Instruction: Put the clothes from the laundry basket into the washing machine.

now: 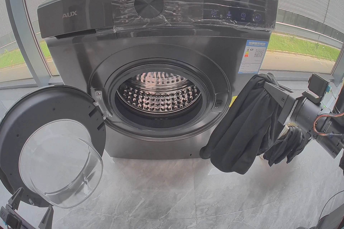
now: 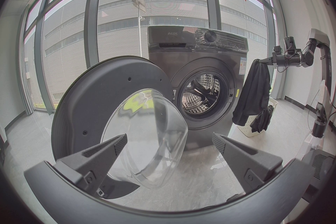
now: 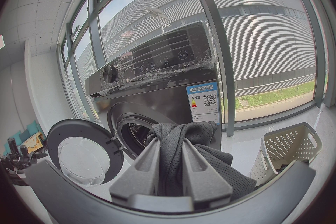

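Now the right gripper [image 3: 170, 144] clamps a dark garment [image 1: 243, 126] near the washing machine [image 1: 157, 47]; left gripper [image 2: 168, 137] gapes wide.

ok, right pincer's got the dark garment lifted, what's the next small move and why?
Probably swing the right pincer left, toward the drum opening. It is shut on the dark garment, which hangs at the front of the washing machine, right of that opening. The door stands wide open, so nothing seems to block the way.
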Available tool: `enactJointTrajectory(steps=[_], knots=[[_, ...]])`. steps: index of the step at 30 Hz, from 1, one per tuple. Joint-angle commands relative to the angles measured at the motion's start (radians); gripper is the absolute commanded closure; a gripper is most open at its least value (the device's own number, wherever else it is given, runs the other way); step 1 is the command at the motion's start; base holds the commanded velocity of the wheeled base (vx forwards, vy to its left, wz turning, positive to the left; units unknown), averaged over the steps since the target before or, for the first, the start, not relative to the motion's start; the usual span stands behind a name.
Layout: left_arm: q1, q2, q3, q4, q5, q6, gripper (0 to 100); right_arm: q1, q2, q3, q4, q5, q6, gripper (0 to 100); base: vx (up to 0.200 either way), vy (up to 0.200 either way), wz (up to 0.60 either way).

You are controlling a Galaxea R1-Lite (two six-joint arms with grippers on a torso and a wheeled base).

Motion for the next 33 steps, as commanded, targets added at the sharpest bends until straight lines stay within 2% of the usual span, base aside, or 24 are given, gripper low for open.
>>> enactJointTrajectory(steps=[1, 9, 15, 17, 20, 28, 29, 32, 33], knots=[[0.001, -0.018, 0.018, 0.000, 0.000, -0.002, 0, 0.005, 0.008, 0.003, -0.002, -0.001, 0.002, 100, 0.000, 0.000, 0.00], [0.001, -0.018, 0.018, 0.000, 0.000, 0.001, 0, 0.025, 0.020, 0.029, -0.003, 0.006, 0.004, 100, 0.000, 0.000, 0.00], [0.002, -0.018, 0.018, -0.002, 0.001, 0.001, 0, 0.085, 0.020, 0.018, -0.005, 0.041, 0.001, 100, 0.000, 0.000, 0.00], [0.002, -0.018, 0.018, -0.002, 0.000, -0.007, 0, 0.099, 0.029, 0.016, -0.003, 0.044, -0.003, 100, 0.000, 0.000, 0.00], [0.002, -0.018, 0.018, -0.002, 0.000, -0.004, 0, 0.119, 0.060, 0.016, -0.010, 0.044, 0.008, 100, 0.000, 0.000, 0.00], [0.002, -0.018, 0.018, -0.002, -0.011, 0.016, 0, 0.157, 0.138, 0.000, -0.164, 0.044, 0.002, 100, 0.000, 0.000, 0.00], [0.002, -0.018, 0.018, -0.002, -0.011, 0.019, 0, 0.163, 0.143, -0.002, -0.172, 0.050, 0.002, 100, 0.000, 0.000, 0.00], [0.002, -0.018, 0.018, -0.005, -0.016, 0.029, 0, 0.212, 0.147, -0.007, -0.186, 0.107, 0.013, 100, 0.000, 0.000, 0.00], [0.004, -0.018, 0.005, -0.015, -0.019, 0.022, 0, 0.212, 0.149, -0.008, -0.187, 0.119, 0.022, 100, 0.000, 0.000, 0.00]])
